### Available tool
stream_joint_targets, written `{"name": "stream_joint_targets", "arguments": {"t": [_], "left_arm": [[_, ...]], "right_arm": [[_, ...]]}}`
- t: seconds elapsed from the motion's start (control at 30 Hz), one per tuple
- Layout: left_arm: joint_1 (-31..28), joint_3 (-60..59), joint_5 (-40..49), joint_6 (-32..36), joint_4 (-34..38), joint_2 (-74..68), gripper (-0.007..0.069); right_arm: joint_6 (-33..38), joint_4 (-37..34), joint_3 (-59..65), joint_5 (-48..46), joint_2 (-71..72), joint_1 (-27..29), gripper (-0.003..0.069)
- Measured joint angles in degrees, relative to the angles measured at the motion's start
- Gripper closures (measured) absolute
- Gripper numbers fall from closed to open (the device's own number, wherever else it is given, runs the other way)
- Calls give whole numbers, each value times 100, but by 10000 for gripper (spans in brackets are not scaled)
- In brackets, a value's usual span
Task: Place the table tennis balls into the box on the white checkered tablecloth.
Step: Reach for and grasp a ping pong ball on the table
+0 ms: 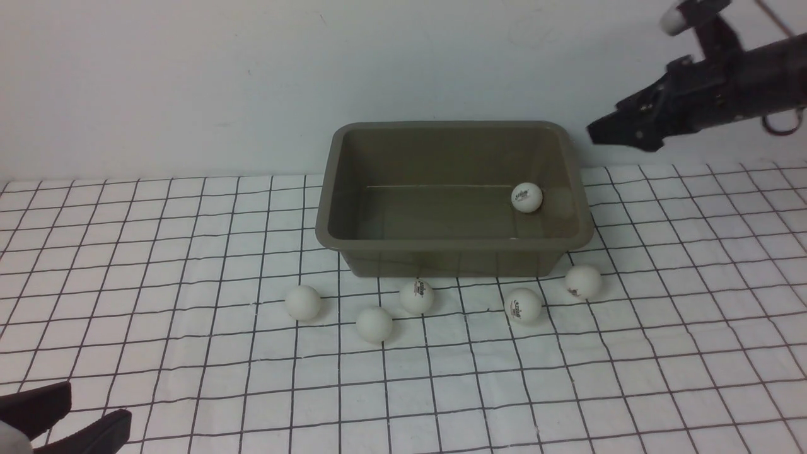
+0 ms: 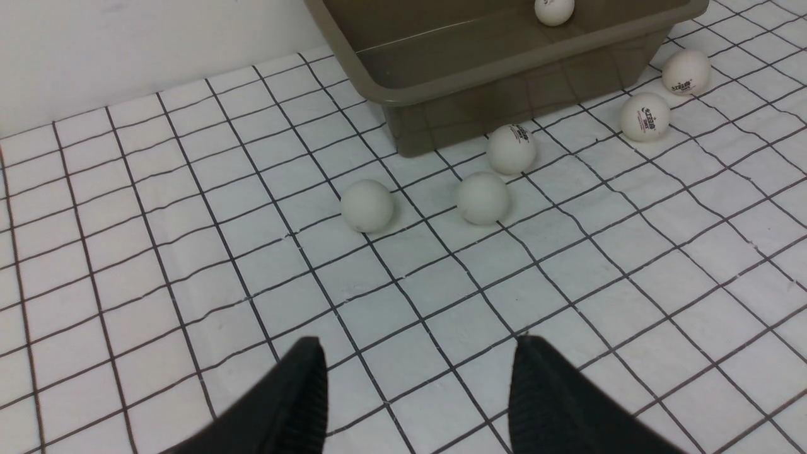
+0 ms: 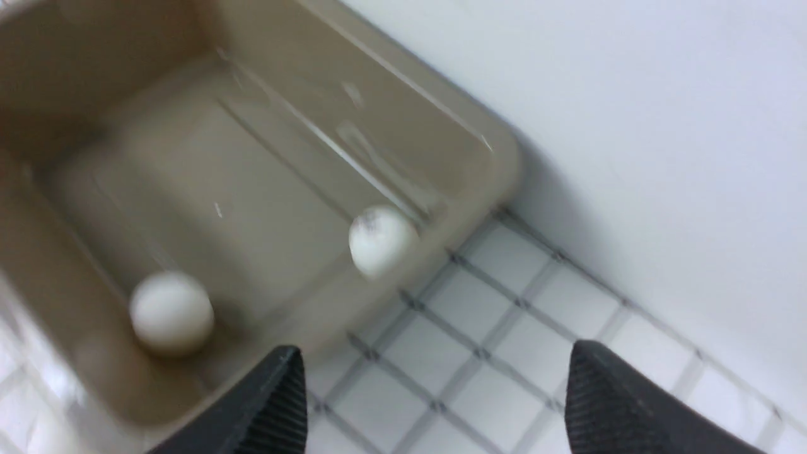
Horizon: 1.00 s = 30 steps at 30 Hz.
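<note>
The olive-grey box point(image 1: 454, 258) stands on the white checkered tablecloth point(image 1: 189, 252) near the back wall. Two table tennis balls show inside it at the right. In the right wrist view a blurred ball point(image 3: 381, 239) and another ball point(image 3: 170, 312) lie on the box floor. Several balls lie on the cloth in front of the box, among them a plain one point(image 1: 303, 302) and a logo one point(image 1: 523, 306). My right gripper point(image 1: 596, 132) point(image 3: 435, 372) hangs open and empty up to the right of the box. My left gripper point(image 1: 82, 416) point(image 2: 419, 372) is open and empty at the near left.
A plain white wall point(image 1: 189, 75) rises right behind the box. The cloth is slightly wrinkled. The left wrist view shows the nearest balls point(image 2: 367, 205) point(image 2: 483, 197) well ahead of the left fingers point(image 2: 296, 403), with bare cloth between.
</note>
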<state>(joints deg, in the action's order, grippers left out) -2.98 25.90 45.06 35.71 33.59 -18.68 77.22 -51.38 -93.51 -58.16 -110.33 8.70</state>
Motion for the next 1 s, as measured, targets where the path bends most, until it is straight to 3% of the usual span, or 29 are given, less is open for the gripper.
{"name": "stream_joint_targets", "arguments": {"t": [0.17, 0.33, 0.6, 1.0], "left_arm": [[0, 0, 0, 0, -15, 0, 268], [0, 0, 0, 13, -55, 0, 268], [0, 0, 0, 13, -59, 0, 268], [0, 0, 0, 17, -59, 0, 268]], "right_arm": [[-402, 504, 0, -637, 160, 276, 164], [-829, 844, 2, -1153, 166, 190, 164], [-1591, 1522, 7, -1204, 166, -137, 164], [-1893, 1583, 1182, -775, 184, -669, 164]]}}
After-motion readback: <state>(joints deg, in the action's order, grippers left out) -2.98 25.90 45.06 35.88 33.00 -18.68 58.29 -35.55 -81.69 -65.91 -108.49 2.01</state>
